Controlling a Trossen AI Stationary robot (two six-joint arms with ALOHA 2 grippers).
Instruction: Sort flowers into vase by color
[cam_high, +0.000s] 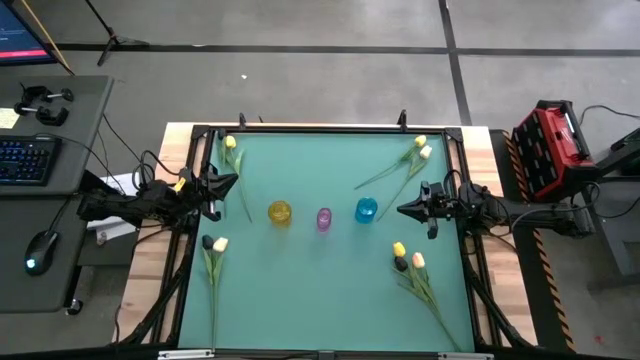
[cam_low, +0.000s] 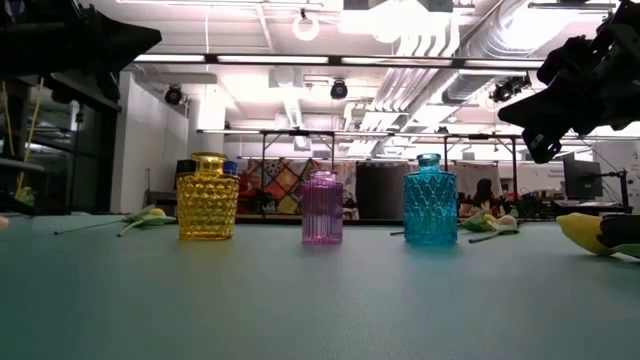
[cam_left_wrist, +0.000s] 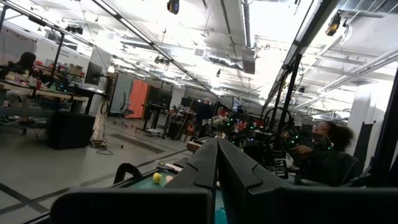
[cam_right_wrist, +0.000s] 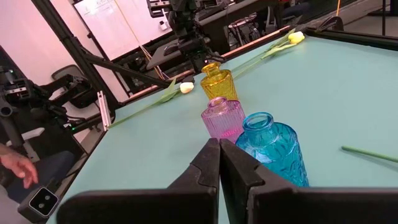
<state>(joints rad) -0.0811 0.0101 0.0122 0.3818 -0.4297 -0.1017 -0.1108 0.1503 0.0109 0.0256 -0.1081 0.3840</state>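
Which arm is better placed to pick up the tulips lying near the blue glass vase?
Probably the right. The right gripper, shut, hangs beside the blue glass vase, tulips close by; the left gripper waits across the table.

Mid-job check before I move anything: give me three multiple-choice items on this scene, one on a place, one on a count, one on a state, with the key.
1. Which vase stands between the other two?
A. yellow dimpled glass vase
B. pink ribbed glass vase
C. blue textured glass vase

2. How many vases are on the green table mat?
A. two
B. three
C. four

3. How are the flowers now?
A. all lying on the mat
B. all in vases
C. one held

Key:
1 B: the pink ribbed glass vase sits between the yellow and blue ones.
2 B: three stand in a row.
3 A: the left gripper and right gripper are shut and empty, and the vases hold nothing.
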